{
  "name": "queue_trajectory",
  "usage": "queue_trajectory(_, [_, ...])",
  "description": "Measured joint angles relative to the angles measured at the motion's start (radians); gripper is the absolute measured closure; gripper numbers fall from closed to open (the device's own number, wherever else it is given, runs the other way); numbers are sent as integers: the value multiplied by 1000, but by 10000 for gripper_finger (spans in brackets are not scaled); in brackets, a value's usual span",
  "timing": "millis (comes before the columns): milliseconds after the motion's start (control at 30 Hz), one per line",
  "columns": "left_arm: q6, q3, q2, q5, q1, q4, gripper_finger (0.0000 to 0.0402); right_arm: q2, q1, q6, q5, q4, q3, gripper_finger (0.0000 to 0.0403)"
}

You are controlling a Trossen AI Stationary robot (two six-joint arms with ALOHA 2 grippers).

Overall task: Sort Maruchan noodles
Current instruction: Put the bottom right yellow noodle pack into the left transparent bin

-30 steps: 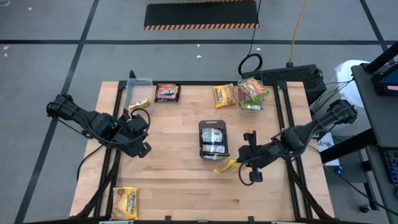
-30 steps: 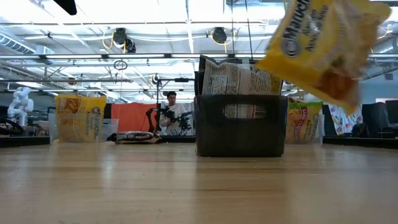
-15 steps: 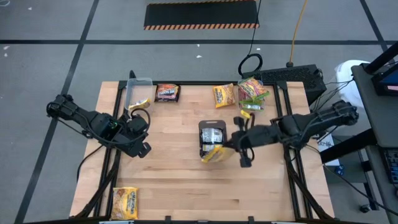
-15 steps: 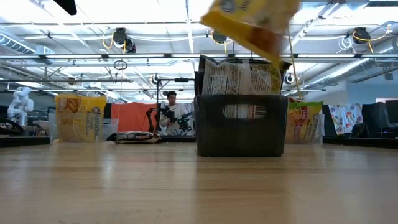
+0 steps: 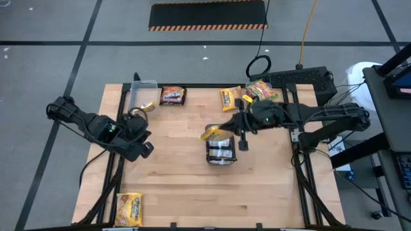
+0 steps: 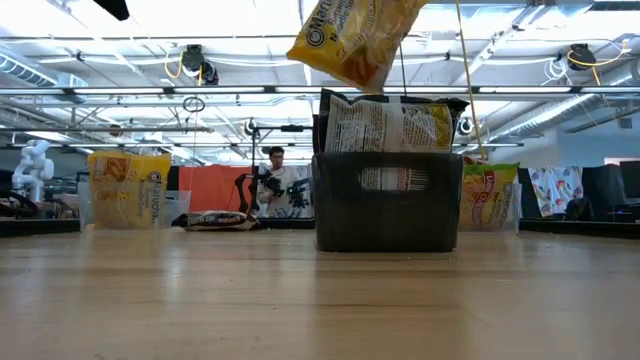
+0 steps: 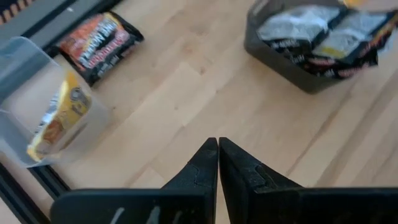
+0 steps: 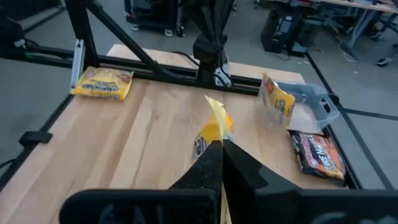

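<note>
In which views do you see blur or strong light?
Low view: bright ceiling lamps behind; the carried yellow packet is slightly smeared. Left wrist view: the dark tray and its packets look soft. High view: even light, weak shadows on the table.

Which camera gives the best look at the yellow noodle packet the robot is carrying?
The low view: the yellow packet hangs broadside, its printing showing. The high view shows it small above the grey tray, in the right pincer. The right wrist view sees it edge-on; the left wrist view barely.
</note>
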Motion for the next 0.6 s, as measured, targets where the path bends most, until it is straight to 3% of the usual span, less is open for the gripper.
queue_trajectory(200, [-56,0,-58,-97,-21,-34,380,38,-60,-23,-67,64,0,403])
queue_trajectory(600, [-46,0,-139,-125,-21,-74,380,152,-139,-63,-230,215,13,403])
